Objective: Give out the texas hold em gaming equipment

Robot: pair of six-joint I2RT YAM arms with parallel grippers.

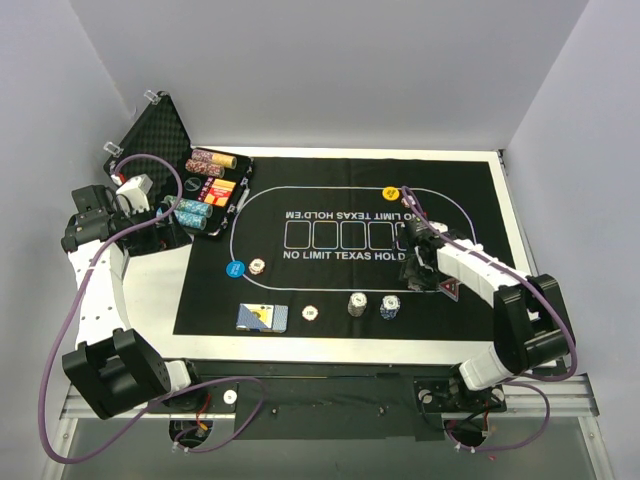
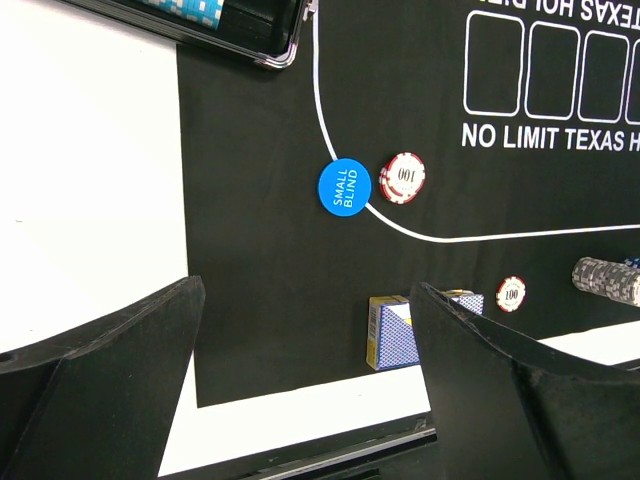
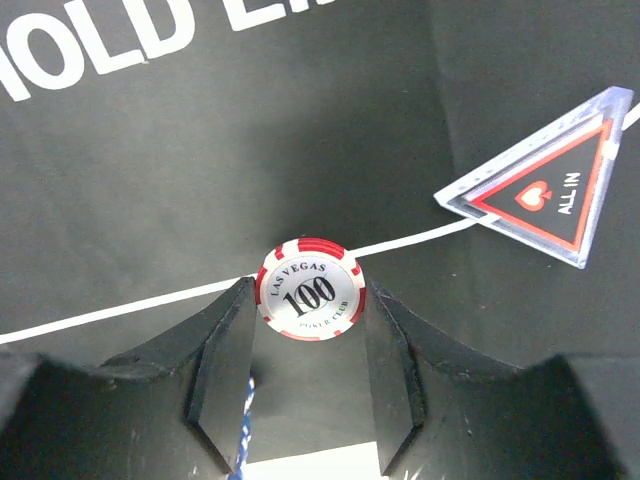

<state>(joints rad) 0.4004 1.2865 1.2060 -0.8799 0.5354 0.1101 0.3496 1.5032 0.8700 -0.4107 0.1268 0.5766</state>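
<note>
Right wrist view puts the red-and-white round poker chip (image 3: 308, 288) at frame centre. It is pinched by its rim between the half-closed black fingers of the right gripper (image 3: 310, 295), over a white printed line on the black felt mat (image 3: 150, 150). Whether it already touches the felt I cannot tell. To place it well, I judge the arm should lower until the chip lies flat, then part the jaws evenly, keeping off the red triangular marker (image 3: 545, 190) at upper right. The left gripper (image 2: 308, 290) stands wide and empty near the open chip case. Legible: "LAS VEGAS 100 POKER CLUB", "ALL IN", "SMALL BLIND" on the blue disc button (image 2: 344, 187), "NO LIMIT TEXAS HOLD".
</note>
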